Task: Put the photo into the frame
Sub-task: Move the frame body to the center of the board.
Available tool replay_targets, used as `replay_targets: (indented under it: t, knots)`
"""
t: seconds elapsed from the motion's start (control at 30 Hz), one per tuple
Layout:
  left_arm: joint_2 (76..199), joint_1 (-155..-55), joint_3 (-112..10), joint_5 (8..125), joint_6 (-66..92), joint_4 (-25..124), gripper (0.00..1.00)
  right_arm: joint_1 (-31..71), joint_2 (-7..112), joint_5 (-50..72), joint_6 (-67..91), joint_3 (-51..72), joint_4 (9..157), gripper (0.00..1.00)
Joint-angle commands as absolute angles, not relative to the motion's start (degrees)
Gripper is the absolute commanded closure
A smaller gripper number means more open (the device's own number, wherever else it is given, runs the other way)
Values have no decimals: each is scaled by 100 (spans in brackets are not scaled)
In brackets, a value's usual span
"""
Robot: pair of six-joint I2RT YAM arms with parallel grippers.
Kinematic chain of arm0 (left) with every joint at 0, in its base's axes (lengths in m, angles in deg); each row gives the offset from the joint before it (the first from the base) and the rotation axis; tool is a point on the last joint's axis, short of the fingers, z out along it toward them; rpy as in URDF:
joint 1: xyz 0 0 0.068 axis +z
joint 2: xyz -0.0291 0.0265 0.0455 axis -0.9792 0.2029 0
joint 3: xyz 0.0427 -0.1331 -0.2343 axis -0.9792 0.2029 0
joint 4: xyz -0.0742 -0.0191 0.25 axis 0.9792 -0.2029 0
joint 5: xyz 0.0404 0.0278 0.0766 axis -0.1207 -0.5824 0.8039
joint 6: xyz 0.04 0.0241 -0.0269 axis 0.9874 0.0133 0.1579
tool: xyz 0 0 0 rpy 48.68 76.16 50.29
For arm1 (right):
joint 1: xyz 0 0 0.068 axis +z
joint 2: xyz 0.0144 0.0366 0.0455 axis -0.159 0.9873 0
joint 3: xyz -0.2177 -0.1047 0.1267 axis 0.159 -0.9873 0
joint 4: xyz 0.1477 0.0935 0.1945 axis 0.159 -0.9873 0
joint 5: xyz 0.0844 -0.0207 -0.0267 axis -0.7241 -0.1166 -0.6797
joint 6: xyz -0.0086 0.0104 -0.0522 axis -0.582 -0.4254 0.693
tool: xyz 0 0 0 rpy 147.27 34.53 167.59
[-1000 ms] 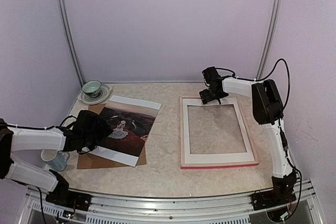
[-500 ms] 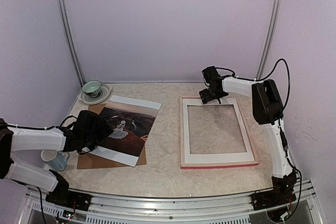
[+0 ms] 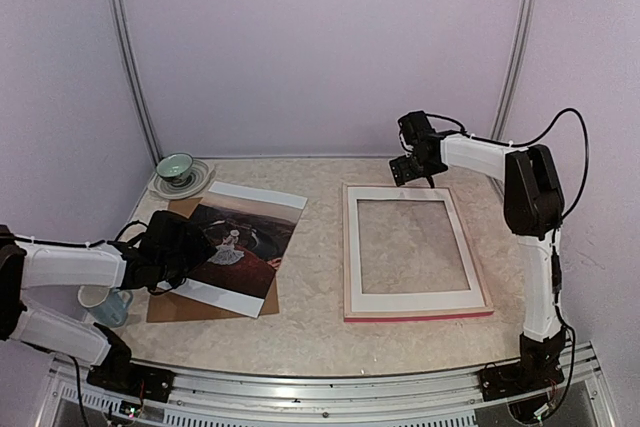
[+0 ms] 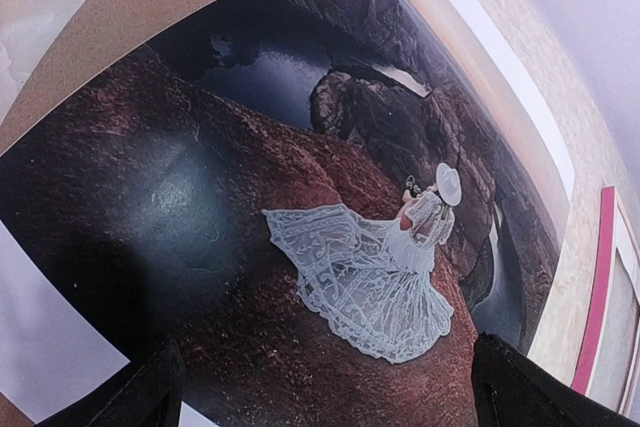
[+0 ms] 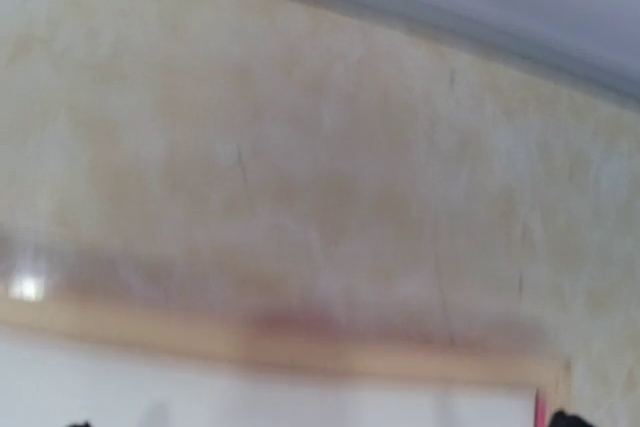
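Note:
The photo (image 3: 243,240), dark reddish-brown with a pale figure in a white dress, lies on the table's left part on a brown backing board (image 3: 166,306). My left gripper (image 3: 198,253) hovers over the photo's near-left part. In the left wrist view its jaws (image 4: 330,409) stand wide apart and empty over the photo (image 4: 250,197). The frame (image 3: 348,247) lies flat at centre right, pale wood up, pink edge toward me, with a white mat (image 3: 415,299) in it. My right gripper (image 3: 412,169) is above the table just beyond the frame's far rail (image 5: 300,347), jaws apart, holding nothing.
A green cup on a saucer (image 3: 178,169) stands at the far left. A pale mug (image 3: 105,304) sits by my left arm near the front left. The frame's pink edge (image 4: 600,287) shows to the right of the photo in the left wrist view. The right wrist view is blurred.
My right gripper has moved right and away from the frame's far-left corner, with the arm lifted. The left arm, photo and frame have not moved.

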State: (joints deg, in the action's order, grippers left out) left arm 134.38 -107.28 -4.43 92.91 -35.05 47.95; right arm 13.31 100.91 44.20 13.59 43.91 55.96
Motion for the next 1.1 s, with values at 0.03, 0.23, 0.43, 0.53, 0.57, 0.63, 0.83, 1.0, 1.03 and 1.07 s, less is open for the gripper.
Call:
replay_targets:
  t: [0.03,0.23,0.43,0.53,0.57,0.63,0.83,1.0,1.03,1.07]
  knots:
    - [13382,-10765,-484,9346,-3537,4830,1,829,8958,3324,844,2893,5661,1]
    - [13423,-10769,-442,9290,-3533,4911,1,92,7821,2036,691,1372,5983,2]
    - [13556,-10780,-471,9188,-3541,5015,1,-561,7360,1236,771,399,6256,14]
    - [13594,-10787,-488,9176,-3536,5028,1,-815,7412,964,746,79,6448,25]
    - [13595,-10787,-485,9170,-3536,5018,1,-856,7441,907,726,-7,6520,29]
    - [13595,-10782,-489,9165,-3531,5005,1,-985,7485,859,674,-102,6599,35]
    - [13536,-10784,-474,9194,-3520,4968,1,-1047,7584,1003,635,-139,6686,52]
    - [13547,-10792,-486,9168,-3536,4988,1,-1049,7655,1067,644,-145,6678,56]
    - [13557,-10791,-487,9161,-3536,4994,1,-1047,7671,1068,639,-152,6688,56]
    - [13572,-10791,-493,9157,-3536,4997,1,-1047,7684,1068,636,-161,6694,56]
